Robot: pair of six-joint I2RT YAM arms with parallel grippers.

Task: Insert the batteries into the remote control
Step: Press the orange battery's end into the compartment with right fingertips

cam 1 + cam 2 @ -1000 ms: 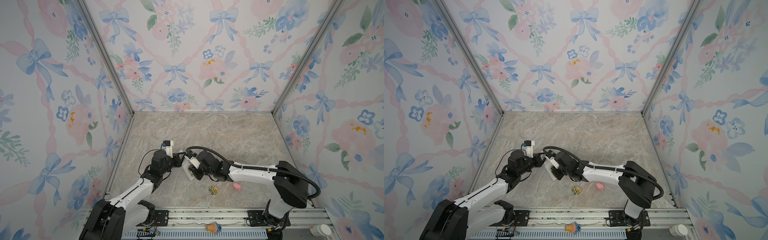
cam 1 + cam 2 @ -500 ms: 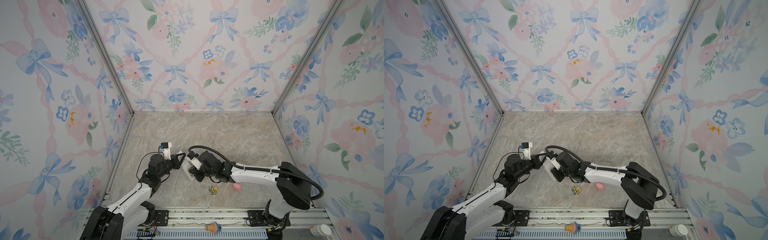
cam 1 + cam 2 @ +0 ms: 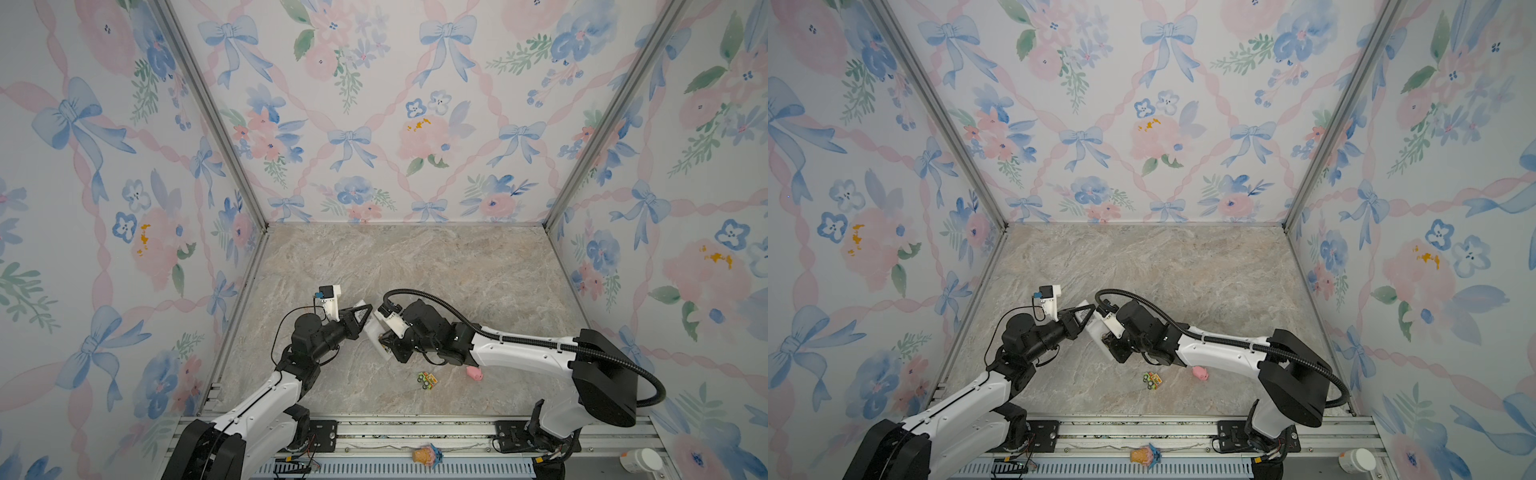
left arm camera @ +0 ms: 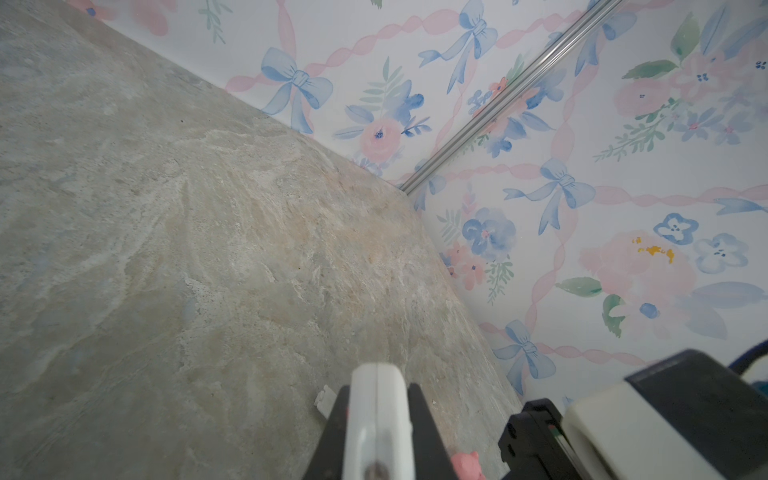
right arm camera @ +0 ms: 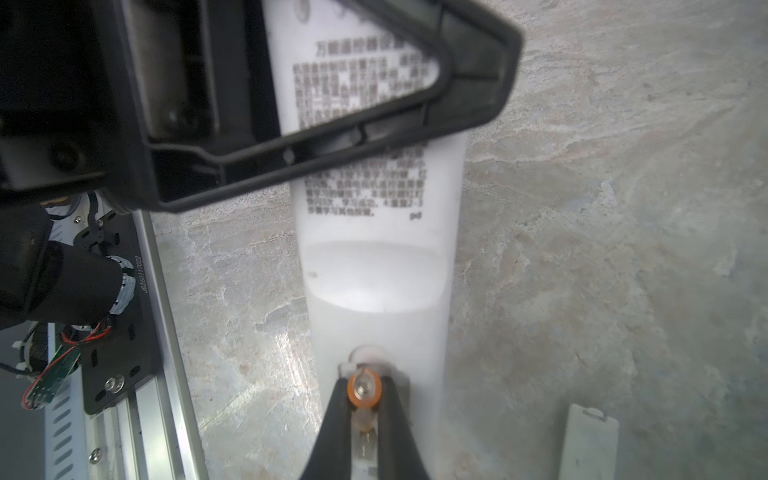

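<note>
The white remote control (image 3: 376, 332) is held above the floor, back side up, its printed text visible in the right wrist view (image 5: 374, 249). My left gripper (image 3: 360, 316) is shut on one end of the remote control (image 4: 376, 415), a black finger (image 4: 415, 419) on each side. My right gripper (image 5: 364, 392) is shut on an orange battery (image 5: 364, 388), seen end-on. It holds the battery against the open compartment at the remote's other end. In both top views the two grippers meet at the remote control (image 3: 1100, 332).
A loose white battery cover (image 5: 588, 444) lies on the marble floor near the remote. A green-orange toy car (image 3: 427, 379) and a pink pig (image 3: 473, 373) sit in front of the right arm. The metal rail (image 3: 395, 428) runs along the front edge.
Both grippers have risen slightly with the remote; in the top views they stay almost where they were. Both grips are unchanged.
</note>
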